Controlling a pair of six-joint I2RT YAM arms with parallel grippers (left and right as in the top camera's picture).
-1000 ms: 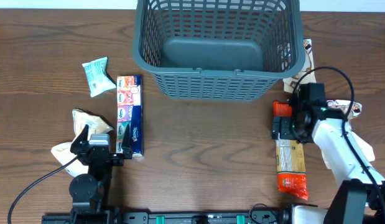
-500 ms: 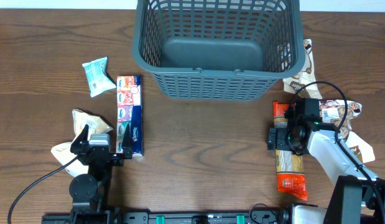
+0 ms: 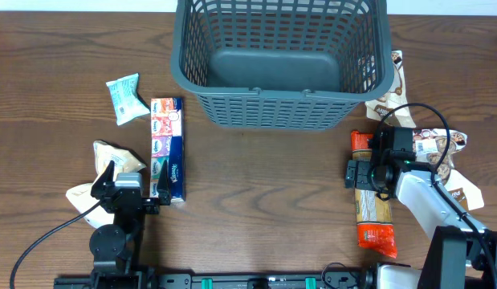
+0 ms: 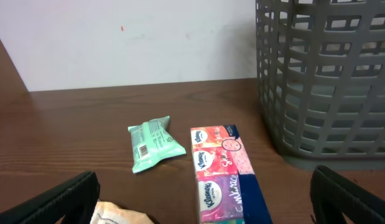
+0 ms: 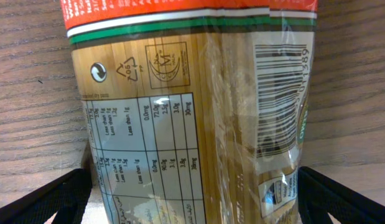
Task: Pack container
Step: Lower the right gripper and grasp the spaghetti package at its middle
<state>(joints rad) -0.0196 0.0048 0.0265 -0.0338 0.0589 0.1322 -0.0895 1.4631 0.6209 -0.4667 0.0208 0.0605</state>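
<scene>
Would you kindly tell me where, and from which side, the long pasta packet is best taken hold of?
Grip the pasta packet across its narrow width, about mid-length, coming straight down from above. It lies flat, long and slim, with bare wood along both long edges, so fingers fit either side. The right gripper hangs open over it that way, nearer its far end.

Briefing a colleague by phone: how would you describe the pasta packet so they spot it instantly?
Find the grey basket at the far side, then its near right corner. Just in front lies the spaghetti packet, straddled by the right hand. Unlike the crumpled white-and-brown packets beside it, it is long, straight, with orange-red ends.
</scene>
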